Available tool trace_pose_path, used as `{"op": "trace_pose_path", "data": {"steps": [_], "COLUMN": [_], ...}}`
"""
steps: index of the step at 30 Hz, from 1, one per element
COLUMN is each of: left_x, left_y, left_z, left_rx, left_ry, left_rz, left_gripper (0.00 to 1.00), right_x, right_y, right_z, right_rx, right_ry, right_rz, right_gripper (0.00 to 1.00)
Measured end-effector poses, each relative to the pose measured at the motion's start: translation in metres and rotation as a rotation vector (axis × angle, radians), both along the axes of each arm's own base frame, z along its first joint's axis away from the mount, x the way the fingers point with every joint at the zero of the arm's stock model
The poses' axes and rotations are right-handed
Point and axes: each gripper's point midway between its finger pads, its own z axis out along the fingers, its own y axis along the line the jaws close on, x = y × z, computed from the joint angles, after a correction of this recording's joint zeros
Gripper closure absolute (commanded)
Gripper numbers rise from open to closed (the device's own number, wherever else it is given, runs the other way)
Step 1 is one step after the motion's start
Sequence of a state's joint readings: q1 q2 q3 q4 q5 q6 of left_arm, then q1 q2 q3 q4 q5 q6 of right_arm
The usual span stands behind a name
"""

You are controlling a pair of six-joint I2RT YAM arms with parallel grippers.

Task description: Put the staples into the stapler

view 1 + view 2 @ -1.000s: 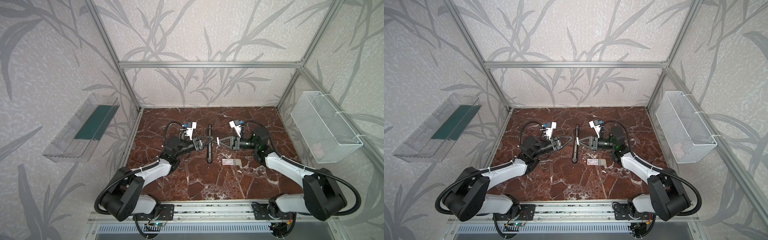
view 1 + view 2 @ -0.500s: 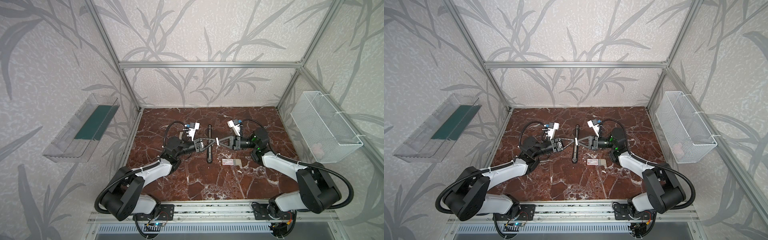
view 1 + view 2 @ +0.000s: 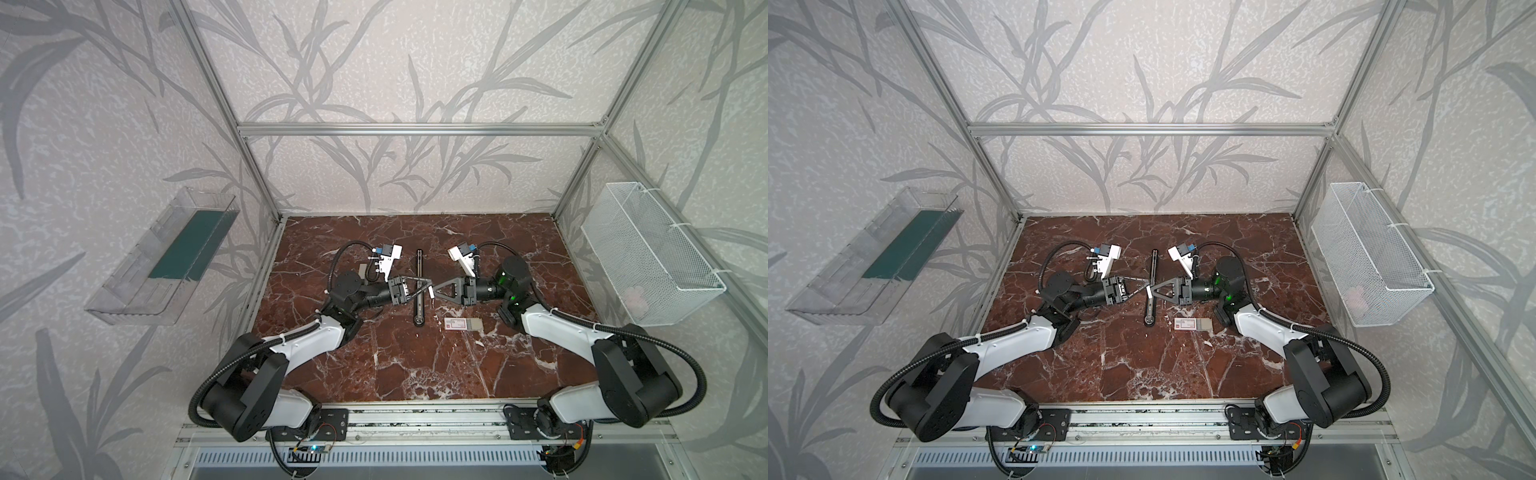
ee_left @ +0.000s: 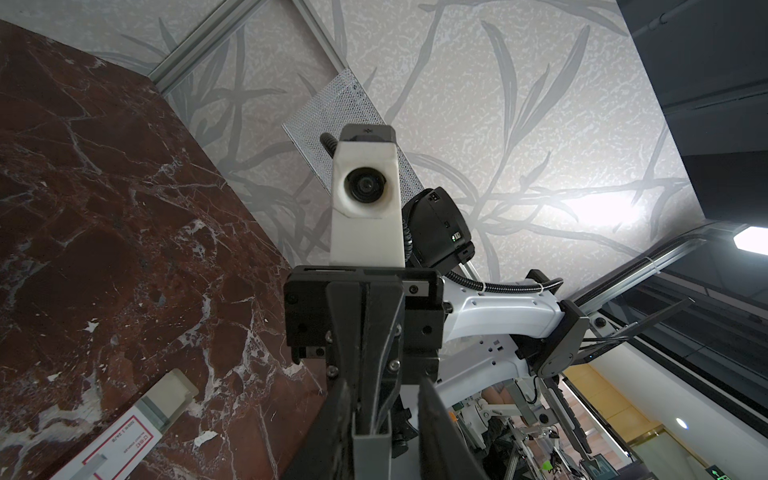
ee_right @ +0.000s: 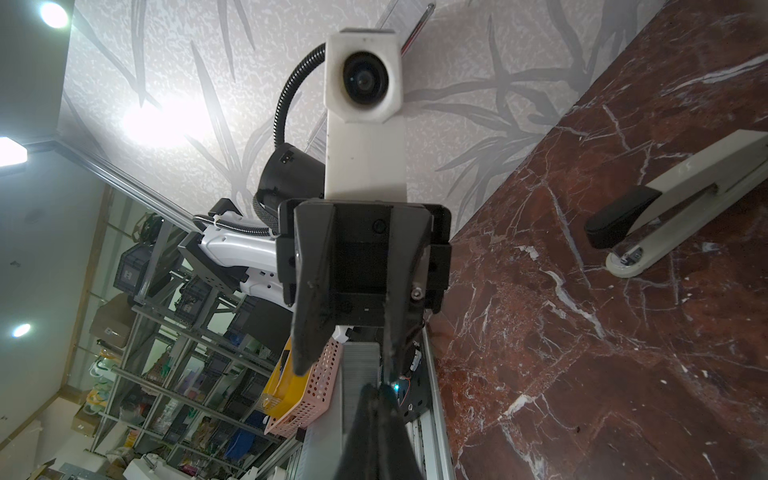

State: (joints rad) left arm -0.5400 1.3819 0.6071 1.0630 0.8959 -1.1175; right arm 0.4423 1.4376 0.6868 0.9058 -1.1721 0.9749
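Observation:
A black stapler [image 3: 418, 305] [image 3: 1149, 309] lies opened out flat on the marble table [image 3: 415, 365], in both top views. Just above its middle the two grippers meet tip to tip. My right gripper [image 3: 433, 291] [image 5: 376, 392] is shut on the staples [image 4: 371, 455], a short grey U-shaped strip [image 3: 431, 293]. My left gripper [image 3: 424, 286] [image 4: 384, 390] stands open around the strip's free end. One finger lies against the strip and a gap shows at the other finger [image 4: 436, 419]. The white staple box with red print [image 3: 462, 323] [image 4: 124, 436] lies slid open to the right of the stapler.
A second stapler, beige with black parts [image 5: 673, 199], lies on the marble behind my left wrist. A wire basket [image 3: 648, 257] hangs on the right wall and a clear tray [image 3: 166, 266] on the left wall. Metal frame posts edge the table.
My left gripper's jaws have narrowed around the strip. My right gripper has moved a little left with the staples, bringing the strip between the left fingers.

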Motion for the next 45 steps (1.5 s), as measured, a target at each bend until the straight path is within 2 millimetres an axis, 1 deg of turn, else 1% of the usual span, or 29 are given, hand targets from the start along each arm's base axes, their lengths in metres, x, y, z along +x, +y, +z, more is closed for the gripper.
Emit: {"op": "trace_pose_path", "data": {"steps": [2,5,10,13,14,15,16,19,24,30,35,42,45], "left_x": [-0.0007,-0.0021,-0.003,-0.0028,-0.0027,-0.0027,-0.0028,-0.003,-0.0029,-0.0017,-0.0008,-0.0003,-0.0001], "left_y": [-0.0002,-0.0006,-0.0011,-0.0011,-0.0011,-0.0011,-0.0011,-0.0011,-0.0012,-0.0005,0.0003,-0.0001,-0.0003], "left_z": [-0.0003,-0.0012,-0.0036,-0.0047,-0.0049,-0.0049,-0.0047,-0.0054,-0.0076,-0.0084,-0.0062,-0.0086,-0.0097], "left_rx": [0.001,0.004,0.011,0.015,0.015,0.016,0.015,0.017,0.023,0.025,0.017,0.021,0.022], "left_ry": [0.0,0.006,0.015,0.019,0.02,0.019,0.016,0.023,0.035,0.041,0.039,0.053,0.056], "left_rz": [-0.004,-0.014,-0.021,-0.021,-0.021,-0.021,-0.021,-0.022,-0.024,-0.021,-0.018,-0.019,-0.02], "left_gripper": [0.63,0.64,0.74,0.76,0.75,0.69,0.66,0.65,0.75,0.84,0.86,0.85,0.87], "right_x": [0.0,0.0001,0.0002,0.0,0.0001,0.0003,0.0006,0.0022,0.0025,0.0018,0.0015,0.0016,0.0017], "right_y": [0.0,0.0,0.0001,0.0,0.0,-0.0002,-0.0005,-0.0017,-0.0022,-0.0022,-0.0024,-0.0024,-0.0024], "right_z": [-0.0004,-0.001,-0.0019,-0.0018,-0.0018,-0.0017,-0.0017,-0.0012,0.001,0.0013,0.0007,-0.0026,-0.0035], "right_rx": [-0.001,-0.003,-0.005,-0.005,-0.005,-0.005,-0.005,-0.004,0.003,0.004,0.002,-0.008,-0.01], "right_ry": [0.001,0.003,0.008,0.008,0.009,0.009,0.011,0.011,-0.001,-0.003,0.001,0.0,0.0], "right_rz": [0.0,0.0,0.0,0.0,0.0,0.0,-0.002,-0.007,-0.009,-0.005,-0.001,-0.003,-0.004], "right_gripper": [1.0,1.0,1.0,1.0,1.0,1.0,1.0,1.0,1.0,1.0,1.0,1.0,0.97]}}
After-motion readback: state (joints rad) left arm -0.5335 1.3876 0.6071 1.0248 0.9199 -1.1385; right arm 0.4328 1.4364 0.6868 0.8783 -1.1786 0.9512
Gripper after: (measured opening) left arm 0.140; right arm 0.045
